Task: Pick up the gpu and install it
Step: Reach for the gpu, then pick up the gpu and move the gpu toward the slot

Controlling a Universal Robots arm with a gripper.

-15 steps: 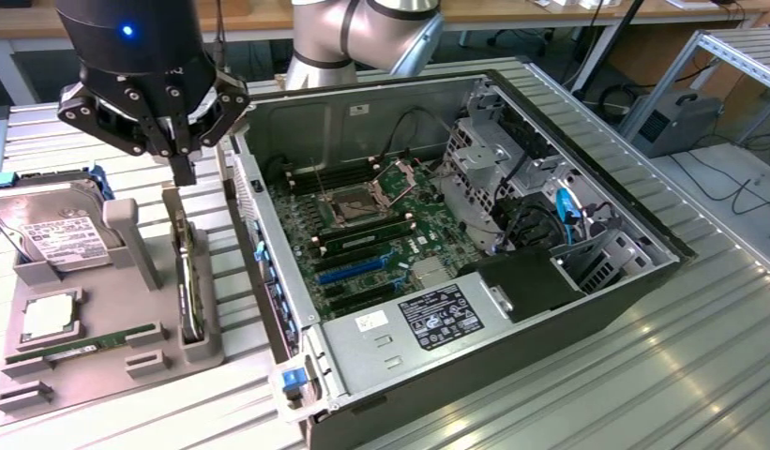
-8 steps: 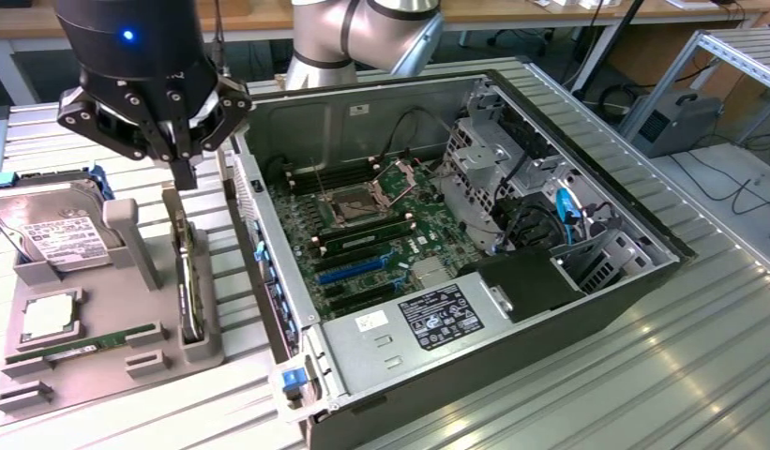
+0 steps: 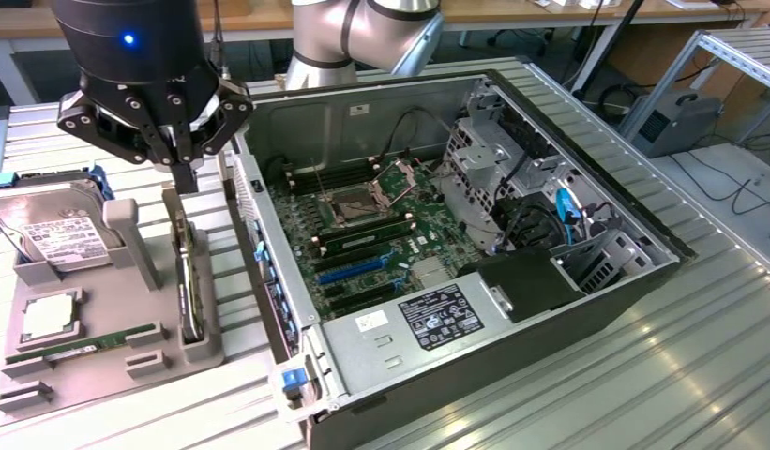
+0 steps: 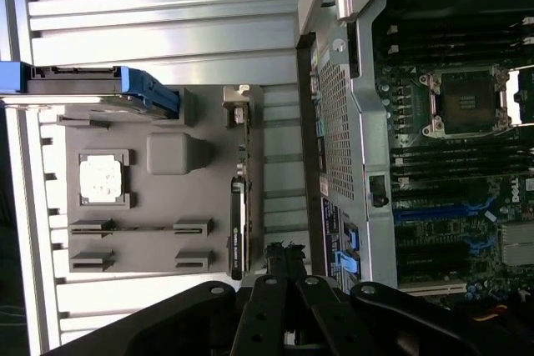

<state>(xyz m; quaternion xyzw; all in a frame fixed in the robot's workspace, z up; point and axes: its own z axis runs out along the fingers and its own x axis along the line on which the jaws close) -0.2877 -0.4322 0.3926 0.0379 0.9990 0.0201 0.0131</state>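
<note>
1. The gpu (image 3: 187, 291) stands on edge in a grey rack (image 3: 110, 370), just outside the open computer case (image 3: 359, 122).
2. The gripper (image 3: 185, 180) hovers outside the case too, above the card, its fingers pressed together and empty.
3. The card is likely light, stiff and fragile, so the bare top edge looks the safest place to grip.

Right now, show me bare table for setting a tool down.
Free: ribbed table at the exterior view's lower right, beside the computer case, and lower left, before the grey holder. Crowded: the holder, and its gap to the case, where the gripper hangs over the gpu.
</note>
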